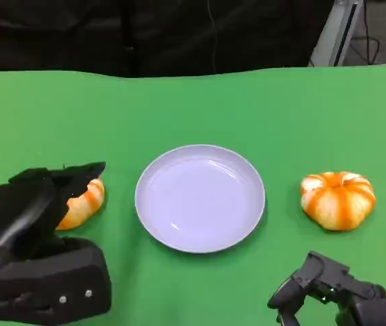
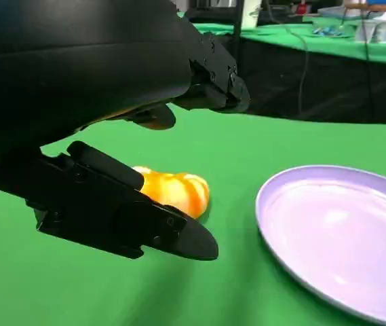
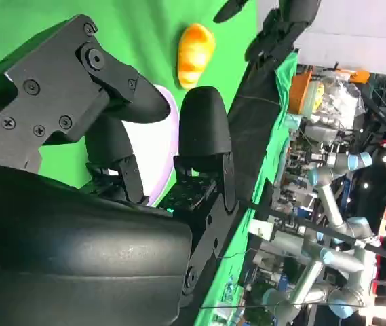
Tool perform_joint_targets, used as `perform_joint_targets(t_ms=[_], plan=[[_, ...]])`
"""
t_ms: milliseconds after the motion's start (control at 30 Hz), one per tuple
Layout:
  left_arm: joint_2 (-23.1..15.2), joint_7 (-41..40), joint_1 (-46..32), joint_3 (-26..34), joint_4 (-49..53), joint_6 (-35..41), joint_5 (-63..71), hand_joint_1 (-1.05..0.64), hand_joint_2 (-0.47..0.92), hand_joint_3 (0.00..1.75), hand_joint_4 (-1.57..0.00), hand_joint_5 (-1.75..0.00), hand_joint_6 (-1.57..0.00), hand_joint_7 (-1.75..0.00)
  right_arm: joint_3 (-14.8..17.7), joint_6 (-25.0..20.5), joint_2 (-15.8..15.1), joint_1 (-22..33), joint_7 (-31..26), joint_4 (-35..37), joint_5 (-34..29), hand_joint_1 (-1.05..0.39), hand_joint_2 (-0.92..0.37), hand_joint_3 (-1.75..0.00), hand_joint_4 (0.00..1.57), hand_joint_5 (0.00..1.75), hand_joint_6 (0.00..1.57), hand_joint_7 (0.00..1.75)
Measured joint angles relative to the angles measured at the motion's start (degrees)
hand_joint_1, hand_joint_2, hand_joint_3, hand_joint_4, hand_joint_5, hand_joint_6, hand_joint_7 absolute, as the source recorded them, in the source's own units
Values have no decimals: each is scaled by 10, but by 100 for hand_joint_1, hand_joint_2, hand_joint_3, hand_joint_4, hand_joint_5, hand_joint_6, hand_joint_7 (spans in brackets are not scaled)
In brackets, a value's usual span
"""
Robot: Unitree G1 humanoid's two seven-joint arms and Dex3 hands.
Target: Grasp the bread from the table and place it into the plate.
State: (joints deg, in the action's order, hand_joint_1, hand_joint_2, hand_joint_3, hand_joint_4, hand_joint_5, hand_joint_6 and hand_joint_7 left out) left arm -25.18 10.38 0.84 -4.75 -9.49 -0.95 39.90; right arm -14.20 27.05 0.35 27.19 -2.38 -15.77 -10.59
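An orange-striped, crescent-shaped bread lies on the green table left of the lilac plate, which holds nothing. My left hand hovers over the bread with its fingers spread. In the left wrist view the bread sits between the upper fingers and the lower finger, which hides part of it. The plate is just beyond it. My right hand hovers at the near right, holding nothing. Past its fingers the right wrist view shows the bread.
A round, pumpkin-shaped orange-and-white bun sits right of the plate, ahead of my right hand. The green cloth ends at a dark back edge. Bare table lies between the bread and the plate.
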Motion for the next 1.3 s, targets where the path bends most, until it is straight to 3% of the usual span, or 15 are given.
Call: perform_joint_targets(t_ms=[200,833,1233,1300], plan=[[9,-46,113,-88,173,65,120,-64,92,6,-2,-19,-18,0,-1,9,0,7,-1,1,-1,-13,-38,-121,69,159,76,131],[13,-71,133,-110,192,75,117,-64,92,6,0,-17,-15,0,-1,9,0,6,-1,1,-1,-12,-38,-122,69,159,76,131],[23,-81,162,-141,243,108,123,-61,91,4,-4,-16,-16,-1,-4,8,1,11,-1,-3,-1,-12,-38,-122,70,159,76,131],[36,-89,195,-154,311,106,123,-59,90,3,-7,-17,-18,-2,-5,8,2,12,-1,-3,-2,-13,-37,-122,70,159,76,131]])
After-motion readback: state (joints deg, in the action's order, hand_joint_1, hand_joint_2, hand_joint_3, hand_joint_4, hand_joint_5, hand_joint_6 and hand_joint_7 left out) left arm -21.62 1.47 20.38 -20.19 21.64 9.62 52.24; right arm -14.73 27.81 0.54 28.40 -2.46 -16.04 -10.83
